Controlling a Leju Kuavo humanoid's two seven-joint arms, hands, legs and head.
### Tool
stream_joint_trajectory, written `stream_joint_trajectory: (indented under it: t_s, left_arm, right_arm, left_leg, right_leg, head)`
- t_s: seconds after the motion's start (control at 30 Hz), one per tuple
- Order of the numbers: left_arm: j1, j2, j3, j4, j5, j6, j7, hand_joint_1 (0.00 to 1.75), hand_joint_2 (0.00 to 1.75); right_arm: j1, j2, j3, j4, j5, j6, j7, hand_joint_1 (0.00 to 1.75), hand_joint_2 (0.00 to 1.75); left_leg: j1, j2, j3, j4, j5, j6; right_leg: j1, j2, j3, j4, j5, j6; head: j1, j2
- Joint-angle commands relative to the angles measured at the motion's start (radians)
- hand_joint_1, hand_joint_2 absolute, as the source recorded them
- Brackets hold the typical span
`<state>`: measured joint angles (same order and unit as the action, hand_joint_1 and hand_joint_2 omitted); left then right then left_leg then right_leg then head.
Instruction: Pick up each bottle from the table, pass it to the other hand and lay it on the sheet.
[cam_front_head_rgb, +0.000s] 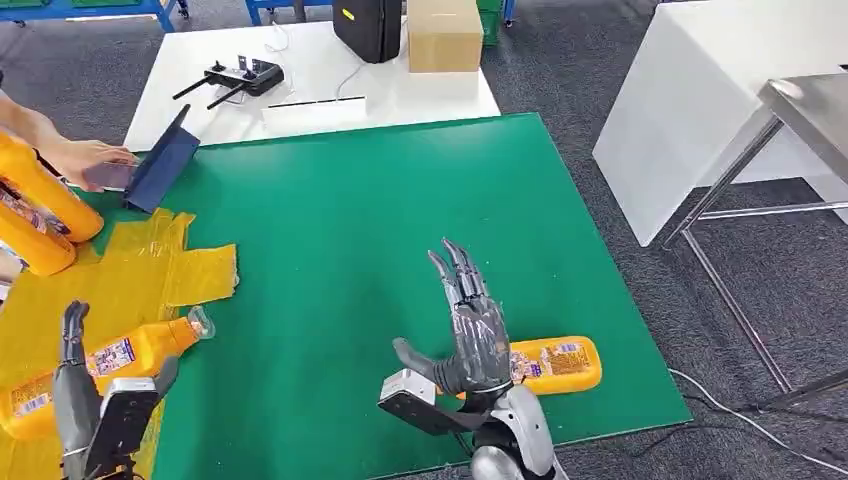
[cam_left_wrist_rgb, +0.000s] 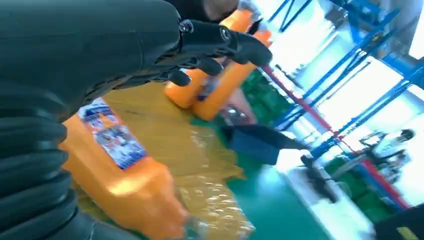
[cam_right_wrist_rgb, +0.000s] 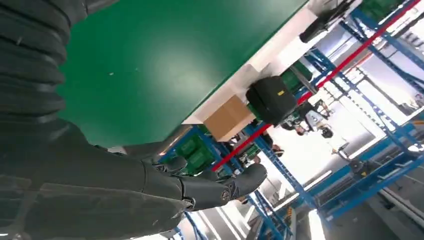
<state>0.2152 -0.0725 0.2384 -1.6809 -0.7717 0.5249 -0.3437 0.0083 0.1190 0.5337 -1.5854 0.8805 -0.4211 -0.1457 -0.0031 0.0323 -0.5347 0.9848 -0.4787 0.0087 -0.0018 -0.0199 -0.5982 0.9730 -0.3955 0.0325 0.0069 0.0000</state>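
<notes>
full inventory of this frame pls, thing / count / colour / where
bottles: 4, orange; one on the green mat behind the right hand, one on the yellow sheet by the left hand, two at the sheet's far left
yellow sheet: 1, left of mat
green mat: 1, tabletop
dark blue folder: 1, mat's far-left edge
remote controller: 1, black, white table
cardboard box: 1, brown, white table
person's hand: 1, by folder
left hand: open, beside bottle
right hand: open, fingers spread
</notes>
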Motion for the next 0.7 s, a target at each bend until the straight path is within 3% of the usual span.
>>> stream_joint_trajectory:
  t_s: [0.03,0.13,0.2,0.33,0.47,0.53,0.6,0.7]
  left_arm:
    - [0.012,-0.033,-0.043,-0.058,0.007,-0.007,0.001,0.00,1.75]
    - [0.012,-0.033,-0.043,-0.058,0.007,-0.007,0.001,0.00,1.75]
    - [0.058,-0.026,-0.102,-0.126,0.137,-0.158,-0.025,0.00,1.75]
    - [0.119,-0.029,-0.161,-0.234,0.212,-0.267,-0.012,0.00,1.75]
    - [0.064,-0.026,-0.180,-0.195,0.374,-0.418,0.001,0.00,1.75]
    - [0.054,-0.033,-0.209,-0.181,0.424,-0.439,0.013,0.00,1.75]
    - [0.062,-0.010,-0.261,-0.161,0.457,-0.486,0.021,0.00,1.75]
    - [0.054,-0.006,-0.283,-0.140,0.465,-0.483,0.012,0.00,1.75]
  right_arm:
    - [0.011,-0.050,-0.004,-0.026,0.003,-0.003,0.007,0.00,1.75]
    - [0.011,-0.050,-0.004,-0.026,0.003,-0.003,0.007,0.00,1.75]
    - [0.040,-0.056,-0.026,-0.043,0.003,-0.002,0.005,0.00,1.75]
    - [0.079,-0.100,-0.053,-0.082,0.159,0.021,0.066,0.00,1.75]
    - [0.121,-0.243,-0.054,-0.151,0.265,0.049,0.111,0.00,1.75]
    - [0.143,-0.317,-0.062,-0.166,0.230,0.075,0.096,0.00,1.75]
    - [0.200,-0.404,-0.085,-0.204,0.313,0.096,0.182,0.00,1.75]
    - [0.225,-0.444,-0.114,-0.213,0.331,0.088,0.211,0.00,1.75]
  left_leg:
    - [0.002,-0.004,0.005,0.000,-0.002,-0.001]
    - [0.001,-0.006,0.003,0.000,-0.001,-0.001]
    - [0.001,-0.005,0.004,0.000,-0.001,-0.001]
    - [0.002,-0.005,0.003,0.000,-0.001,0.000]
    - [0.002,-0.008,0.004,0.000,-0.002,0.000]
    - [0.001,-0.010,0.004,-0.001,-0.001,0.001]
    - [-0.001,-0.011,0.003,0.000,-0.001,0.002]
    - [-0.003,-0.011,0.004,-0.001,-0.002,0.003]
  right_leg:
    - [0.001,0.002,0.005,0.000,-0.002,0.000]
    - [0.001,-0.001,0.004,-0.001,-0.001,0.000]
    - [0.001,0.001,0.004,-0.001,-0.001,0.000]
    - [0.001,0.000,0.003,0.000,-0.002,0.001]
    - [0.001,-0.002,0.006,-0.001,-0.003,0.001]
    - [0.000,-0.005,0.006,-0.002,-0.002,0.001]
    - [-0.001,-0.006,0.006,-0.002,-0.002,0.002]
    - [-0.003,-0.006,0.006,-0.002,-0.002,0.001]
  head:
    - [0.000,0.000]
    - [0.000,0.000]
    - [0.000,0.000]
    - [0.000,0.000]
    - [0.000,0.000]
    - [0.000,0.000]
    - [0.000,0.000]
    - [0.000,0.000]
